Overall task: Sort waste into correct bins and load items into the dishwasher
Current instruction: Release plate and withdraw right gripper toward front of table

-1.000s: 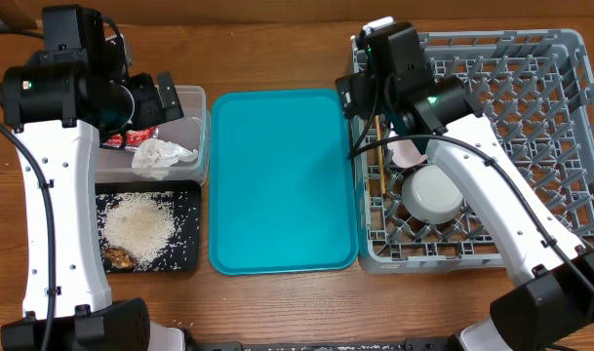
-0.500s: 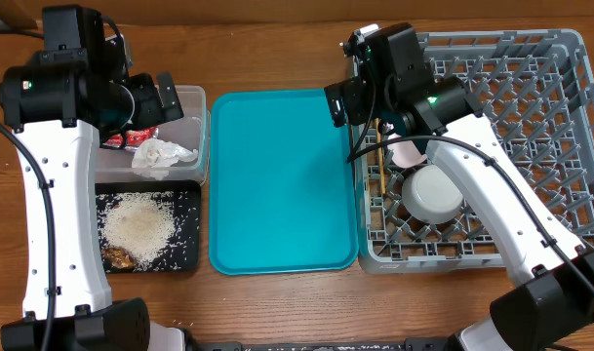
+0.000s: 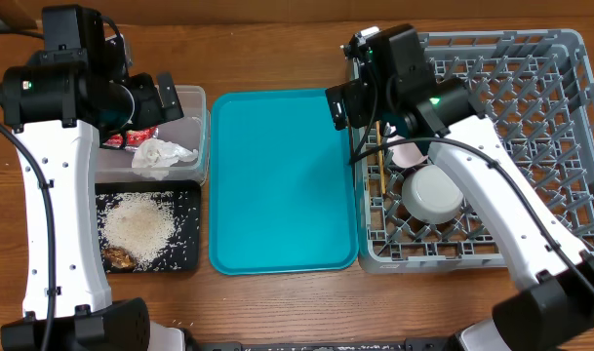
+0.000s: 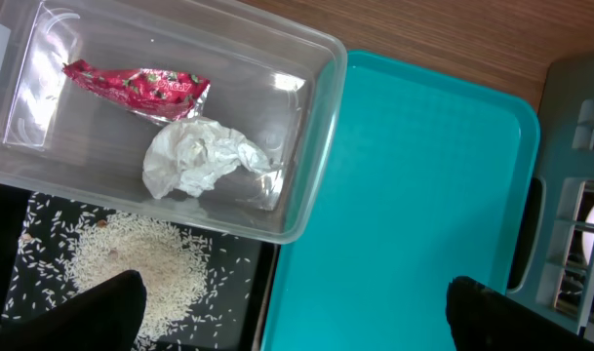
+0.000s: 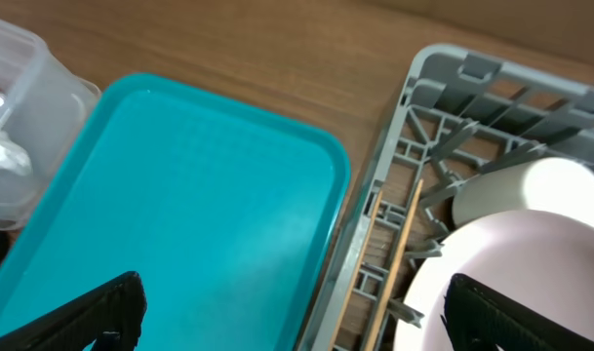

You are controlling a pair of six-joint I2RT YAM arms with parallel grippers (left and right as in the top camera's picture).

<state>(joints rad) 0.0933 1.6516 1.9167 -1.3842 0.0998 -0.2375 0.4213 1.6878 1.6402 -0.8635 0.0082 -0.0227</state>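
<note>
Waste: left of your teal tray, wrapper and napkin in tub; rice on black tray, kept separate.
Dishes: right of it, plate and chopsticks in rack for washing.
Jaws: both wide open, empty.

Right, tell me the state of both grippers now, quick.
Left gripper: open, holding nothing.
Right gripper: open, holding nothing.
</note>
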